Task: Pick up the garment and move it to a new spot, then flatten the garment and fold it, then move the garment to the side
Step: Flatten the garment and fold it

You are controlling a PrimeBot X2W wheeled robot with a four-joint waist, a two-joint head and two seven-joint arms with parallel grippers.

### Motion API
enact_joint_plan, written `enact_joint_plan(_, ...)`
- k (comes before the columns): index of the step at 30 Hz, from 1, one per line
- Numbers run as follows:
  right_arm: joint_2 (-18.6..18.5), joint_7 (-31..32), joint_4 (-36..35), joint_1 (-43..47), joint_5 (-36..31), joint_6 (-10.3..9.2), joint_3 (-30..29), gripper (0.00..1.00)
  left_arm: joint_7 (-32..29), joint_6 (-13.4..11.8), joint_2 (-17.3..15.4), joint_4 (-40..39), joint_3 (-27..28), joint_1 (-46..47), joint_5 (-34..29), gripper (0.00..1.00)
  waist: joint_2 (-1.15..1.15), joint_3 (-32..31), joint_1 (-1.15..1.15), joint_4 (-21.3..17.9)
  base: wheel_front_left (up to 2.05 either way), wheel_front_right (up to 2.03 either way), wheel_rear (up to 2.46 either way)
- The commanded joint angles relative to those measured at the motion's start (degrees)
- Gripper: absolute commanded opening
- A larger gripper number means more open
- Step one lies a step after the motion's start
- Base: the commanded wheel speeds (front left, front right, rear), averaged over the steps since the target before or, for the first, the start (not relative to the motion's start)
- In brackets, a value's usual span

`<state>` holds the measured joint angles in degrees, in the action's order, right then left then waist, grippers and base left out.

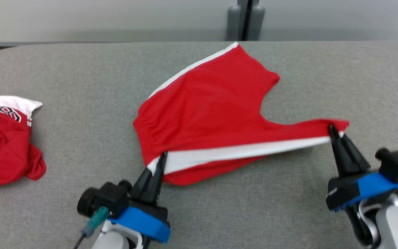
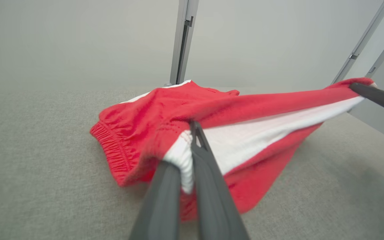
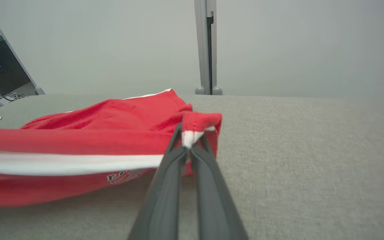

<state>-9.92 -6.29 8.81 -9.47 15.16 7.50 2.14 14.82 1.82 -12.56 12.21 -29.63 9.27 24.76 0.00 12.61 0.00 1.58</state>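
So the red shorts [image 1: 212, 114] are mid-table [image 1: 64, 76], near edge lifted. Left fingers [image 1: 161, 164] are clamped on the waistband corner and right fingers [image 1: 334, 136] pinch the leg hem (white stripe stretched between). Another red garment [image 1: 5, 145] lies crumpled far left.

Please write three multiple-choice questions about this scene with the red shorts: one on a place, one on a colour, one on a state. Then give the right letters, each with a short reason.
1. Where on the table does the second red garment lie?
A. far left in the head view
B. far right
C. centre

2. What colour is the stripe on the shorts?
A. black
B. yellow
C. white

3. How is the left gripper?
A. open above the cloth
B. shut on the waistband corner
C. shut on nothing

Answers: 1 A, it lies crumpled at the left edge. 2 C, the band stretched between the grippers is white. 3 B, it pinches the waistband end.
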Motion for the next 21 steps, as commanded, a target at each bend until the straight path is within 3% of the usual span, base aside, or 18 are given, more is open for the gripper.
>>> enact_joint_plan(1,-0.9,0.9,0.4,-4.0,-0.5,0.0,0.3,0.0,0.3,0.1,0.4,-0.2,0.9,2.8,-0.1,0.0,0.0,2.3,0.0,1.6,0.0,0.0,0.0)
enact_joint_plan(12,-3.7,4.4,9.0,-23.9,-2.2,0.0,5.3,0.0,0.4,1.8,1.9,4.2,2.9,13.7,-1.0,0.0,0.0,8.5,0.0,5.5,0.0,0.0,0.0)
enact_joint_plan(21,-6.2,5.5,22.0,-39.5,-5.3,0.0,9.2,0.0,0.4,3.8,4.9,8.9,4.5,22.6,-2.2,0.0,0.0,14.4,0.0,9.3,0.0,0.0,0.0)
